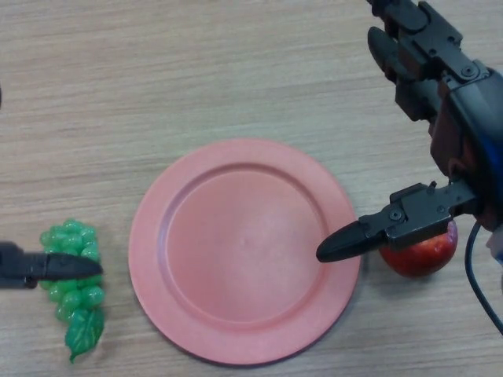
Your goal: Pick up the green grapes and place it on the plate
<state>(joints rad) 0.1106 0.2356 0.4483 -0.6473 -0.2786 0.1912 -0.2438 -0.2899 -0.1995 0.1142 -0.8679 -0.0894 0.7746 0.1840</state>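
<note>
We see a pink plate [244,251] lying flat on the wooden tabletop [196,71], with nothing on it. The green grapes [72,284] sit on the tabletop just off the plate's left rim, a leaf at the bunch's lower end. From the left edge a dark finger of the left hand [47,265] lies across the bunch; so little of that hand shows that we cannot tell whether it grips. The right hand [424,118] hangs over the right side of the scene, released, its fingers straight and its thumb pointing over the plate's right rim, holding nothing. A red apple [420,251] rests on the tabletop just beside the plate's right edge, partly hidden under that thumb.
</note>
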